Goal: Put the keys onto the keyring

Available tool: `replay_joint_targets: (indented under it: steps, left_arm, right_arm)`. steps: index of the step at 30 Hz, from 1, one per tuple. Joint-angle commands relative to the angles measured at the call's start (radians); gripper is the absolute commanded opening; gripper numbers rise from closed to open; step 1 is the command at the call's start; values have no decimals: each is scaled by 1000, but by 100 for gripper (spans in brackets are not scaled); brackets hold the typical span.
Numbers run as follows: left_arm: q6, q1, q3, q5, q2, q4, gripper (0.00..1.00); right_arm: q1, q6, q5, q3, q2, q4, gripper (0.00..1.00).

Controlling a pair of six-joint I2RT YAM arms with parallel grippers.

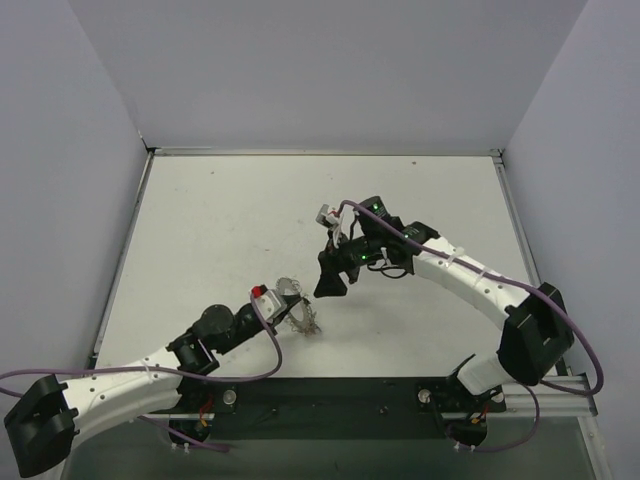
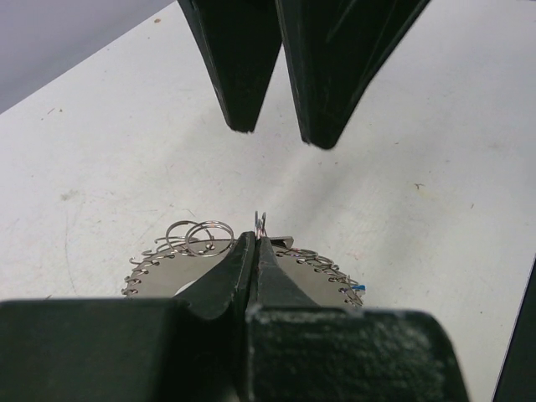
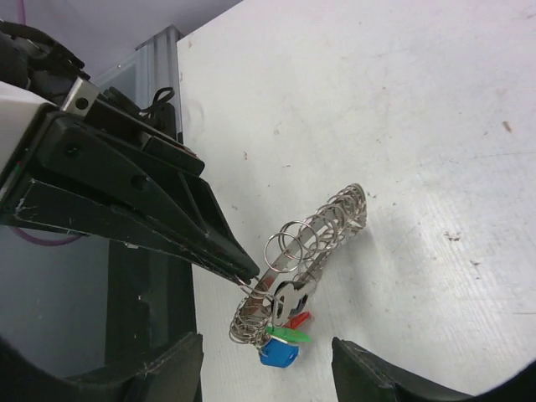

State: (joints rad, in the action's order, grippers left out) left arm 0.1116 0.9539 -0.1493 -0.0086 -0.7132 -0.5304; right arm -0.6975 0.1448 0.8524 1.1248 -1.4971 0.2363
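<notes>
Now left gripper (image 2: 258,239) pinches keyring (image 2: 316,272); right gripper (image 2: 281,134) hovers open.

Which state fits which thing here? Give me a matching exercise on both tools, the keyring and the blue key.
Things:
1. left tool
2. right tool
3. keyring
4. blue key

States:
A. open, holding nothing
B. silvery coil, pinched at its rim
C. at the ring's gripped end, next to the green key
D. shut on metal

Pairs: 1-D, 2-A, 3-B, 4-C
</notes>
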Motion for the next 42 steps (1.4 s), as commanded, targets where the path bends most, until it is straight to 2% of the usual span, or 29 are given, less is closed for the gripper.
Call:
replay_joint_targets:
  steps: [1,4,14,25,31,42]
  left_arm:
    - [-13,0,13,51,34,-115,0]
    - [-21,-4,36,80,49,-158,0]
    - [-21,-12,67,208,63,-264,0]
    - [-36,-12,44,340,-22,-338,0]
    - [-36,-12,39,329,-22,-342,0]
    - [-41,-12,33,309,-26,-353,0]
  right_arm:
    - [23,-1,25,-36,86,-100,63]
    - [18,33,36,-74,112,-127,64]
    - [0,111,128,-304,244,-432,62]
    - [-13,176,191,-457,333,-670,61]
    - [-16,179,247,-456,327,-666,50]
    - [-30,184,315,-451,337,-634,38]
